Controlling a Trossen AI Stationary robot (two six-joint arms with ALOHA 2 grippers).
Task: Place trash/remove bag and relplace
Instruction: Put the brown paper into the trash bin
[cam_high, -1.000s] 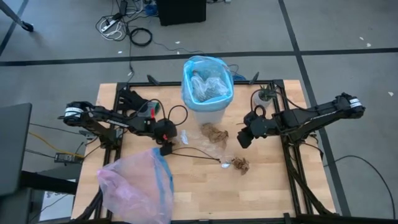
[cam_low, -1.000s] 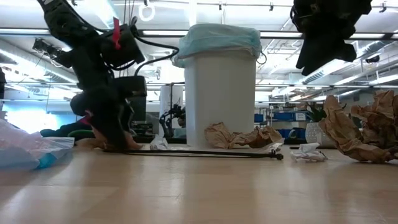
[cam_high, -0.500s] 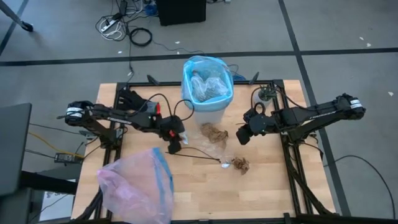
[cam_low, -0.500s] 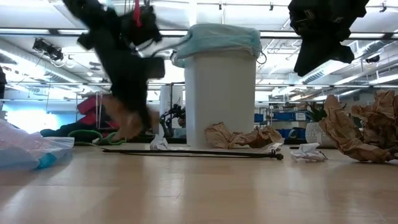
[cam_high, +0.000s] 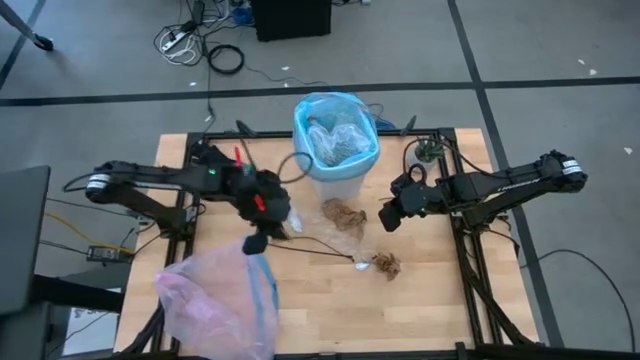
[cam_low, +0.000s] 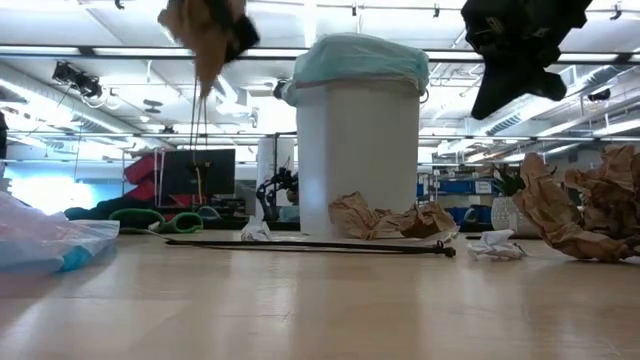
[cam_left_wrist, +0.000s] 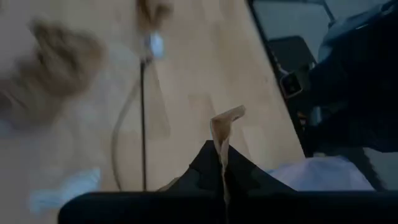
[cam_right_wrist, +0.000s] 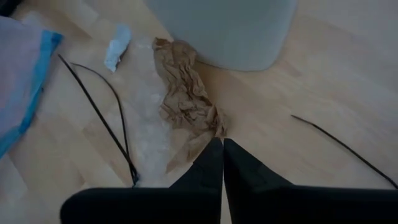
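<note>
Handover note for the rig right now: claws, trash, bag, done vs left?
Left claw: shut on a brown paper scrap, raised beside the bin.
Right claw: shut, empty, hovering over the paper clump at the bin's base.
Blue bag lines the bin, wrappers inside.
Left: scrap, clumps, cable ties, wrapper to bin; swap the bag.

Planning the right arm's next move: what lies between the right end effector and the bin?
High view: a brown paper clump lies between the shut right end effector and the bin, beside its base.
</note>
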